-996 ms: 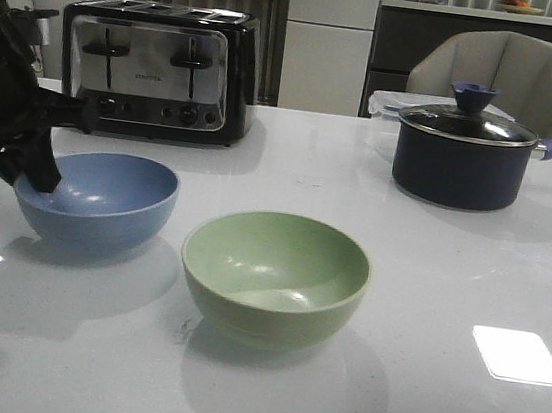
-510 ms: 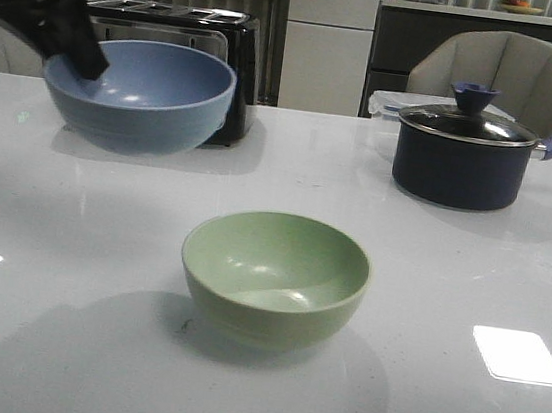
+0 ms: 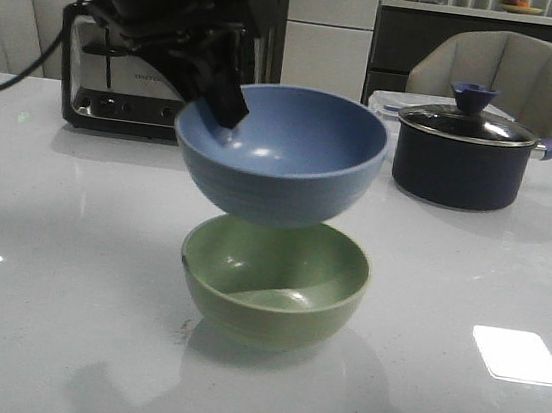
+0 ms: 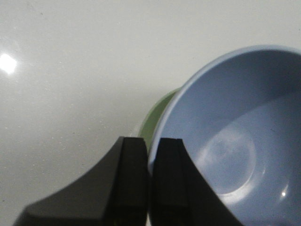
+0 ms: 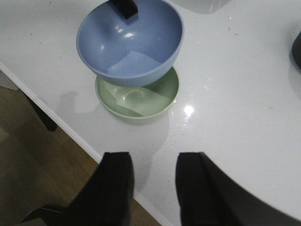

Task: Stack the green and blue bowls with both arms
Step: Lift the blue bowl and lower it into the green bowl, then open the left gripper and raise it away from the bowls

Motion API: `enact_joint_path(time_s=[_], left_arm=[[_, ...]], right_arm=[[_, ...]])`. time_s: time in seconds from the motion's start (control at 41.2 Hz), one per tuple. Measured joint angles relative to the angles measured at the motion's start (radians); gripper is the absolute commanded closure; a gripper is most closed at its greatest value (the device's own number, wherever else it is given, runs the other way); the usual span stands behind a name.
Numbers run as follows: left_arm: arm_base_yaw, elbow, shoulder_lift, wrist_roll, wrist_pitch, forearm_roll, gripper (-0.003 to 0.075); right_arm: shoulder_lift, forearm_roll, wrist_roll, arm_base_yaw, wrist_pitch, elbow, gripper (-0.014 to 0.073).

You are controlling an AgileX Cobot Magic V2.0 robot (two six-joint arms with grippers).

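Note:
My left gripper [image 3: 222, 109] is shut on the rim of the blue bowl [image 3: 280, 155] and holds it in the air just above the green bowl [image 3: 274, 277], which sits on the white table [image 3: 467, 290]. In the left wrist view the fingers [image 4: 165, 160] pinch the blue bowl's [image 4: 235, 141] rim, with a sliver of the green bowl [image 4: 153, 120] below it. The right wrist view shows the blue bowl [image 5: 129, 42] over the green bowl [image 5: 141, 101]. My right gripper [image 5: 154, 162] is open and empty, above the table's front edge. It is not in the front view.
A black and chrome toaster [image 3: 135, 78] stands at the back left. A dark navy lidded saucepan [image 3: 464, 154] stands at the back right, its handle pointing right. Chairs stand behind the table. The table's front edge [image 5: 70, 136] and the floor show in the right wrist view.
My left gripper has carried the blue bowl from the left side, up and to the right, to just above the green bowl. The green bowl has not moved.

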Motion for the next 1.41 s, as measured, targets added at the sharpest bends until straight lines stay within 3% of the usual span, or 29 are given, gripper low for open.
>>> enact_joint_path(time_s=[0.413, 0.486, 0.656, 0.753, 1.045, 1.409], left_arm=[[-0.004, -0.001, 0.137, 0.0, -0.014, -0.045, 0.061], [-0.004, -0.001, 0.146, 0.0, -0.014, -0.048, 0.0558], [-0.004, -0.002, 0.147, 0.0, -0.016, -0.048, 0.0334], [-0.004, -0.002, 0.147, 0.0, -0.016, -0.048, 0.0259], [-0.004, -0.01, 0.082, 0.0, -0.016, -0.017, 0.0256], [-0.004, 0.151, -0.284, 0.0, -0.013, 0.011, 0.0257]], right_arm=[[0.0, 0.0, 0.0, 0.0, 0.0, 0.0, 0.023], [0.0, 0.0, 0.0, 0.0, 0.0, 0.0, 0.023], [0.0, 0.0, 0.0, 0.0, 0.0, 0.0, 0.023], [0.0, 0.0, 0.0, 0.0, 0.0, 0.0, 0.023], [0.0, 0.0, 0.0, 0.0, 0.0, 0.0, 0.023], [0.0, 0.0, 0.0, 0.0, 0.0, 0.0, 0.023]])
